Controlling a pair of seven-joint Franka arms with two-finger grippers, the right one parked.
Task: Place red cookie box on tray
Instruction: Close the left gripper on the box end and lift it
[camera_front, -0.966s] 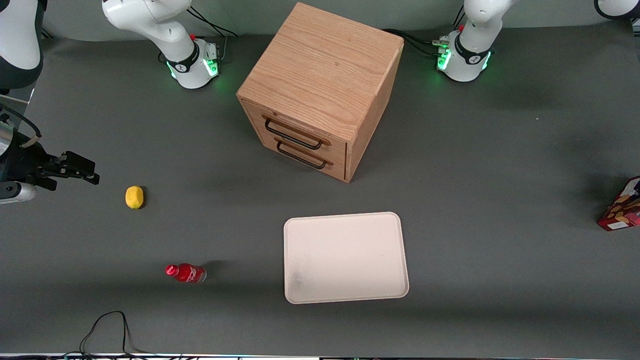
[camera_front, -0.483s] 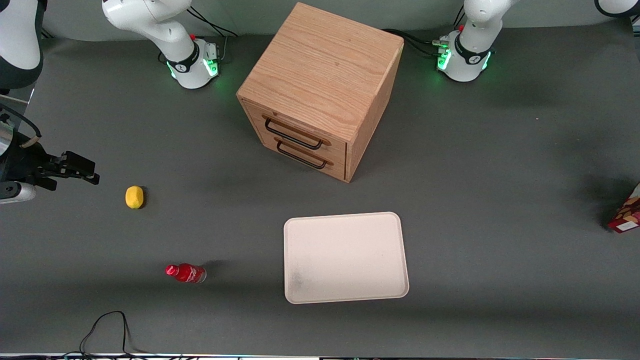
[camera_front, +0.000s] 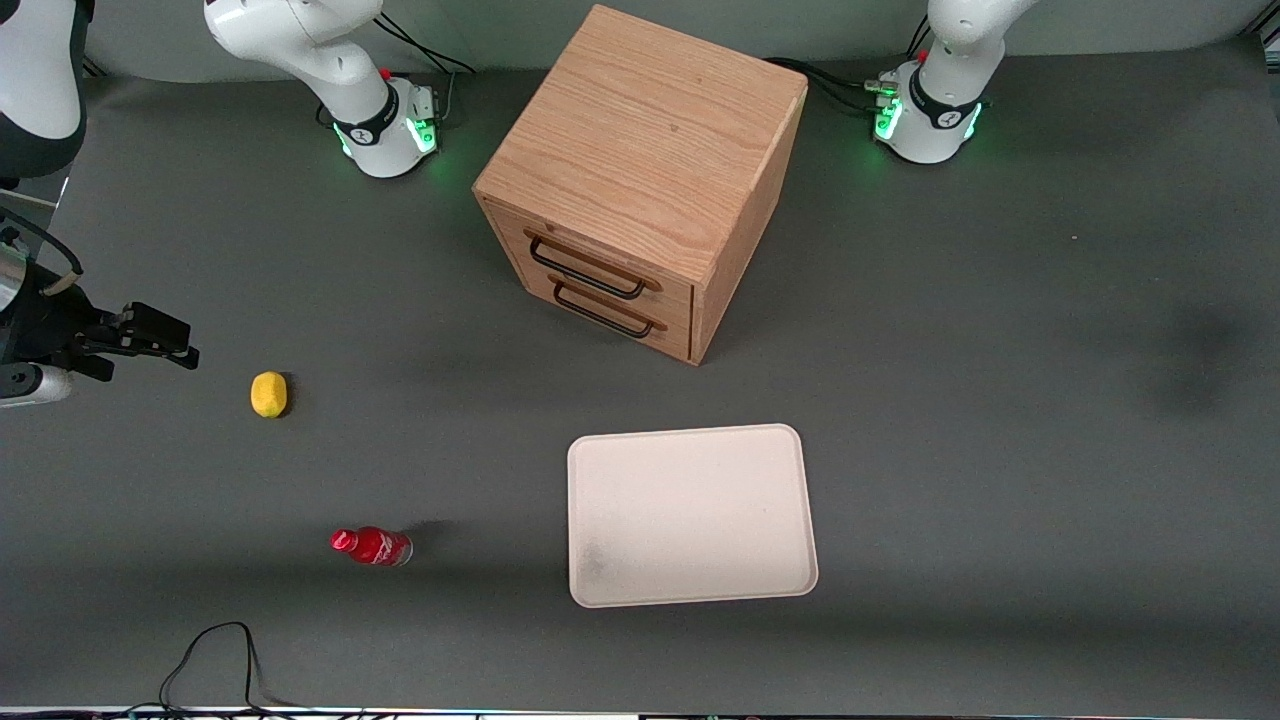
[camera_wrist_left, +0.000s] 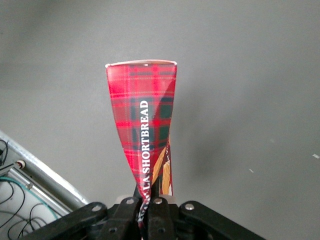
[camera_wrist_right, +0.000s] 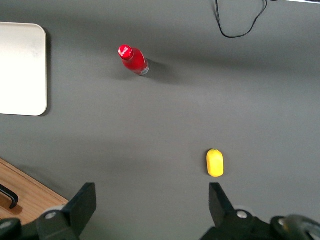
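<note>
The left arm's end effector (camera_wrist_left: 150, 212) is clamped on one narrow end of the red cookie box (camera_wrist_left: 145, 127), its fingers (camera_wrist_left: 159, 220) pinching the cardboard between them. The box is lifted clear of the grey counter (camera_wrist_left: 250, 100), a tartan-patterned face with white "SHORTBREAD" lettering showing and a strip of cookie picture along one edge. Box and end effector are both out of the front view.

The cream-white tray (camera_front: 690, 515) lies flat on the counter with nothing on it, nearer the front camera than the wooden drawer cabinet (camera_front: 640, 180), whose two drawers with dark handles (camera_front: 592, 285) are closed. Toward the parked arm's end of the counter, a small red bottle (camera_front: 371, 546) lies on its side, and a yellow lemon (camera_front: 268, 394) sits farther from the front camera than the bottle. A black cable (camera_front: 210, 660) loops at the counter's edge nearest the front camera.
</note>
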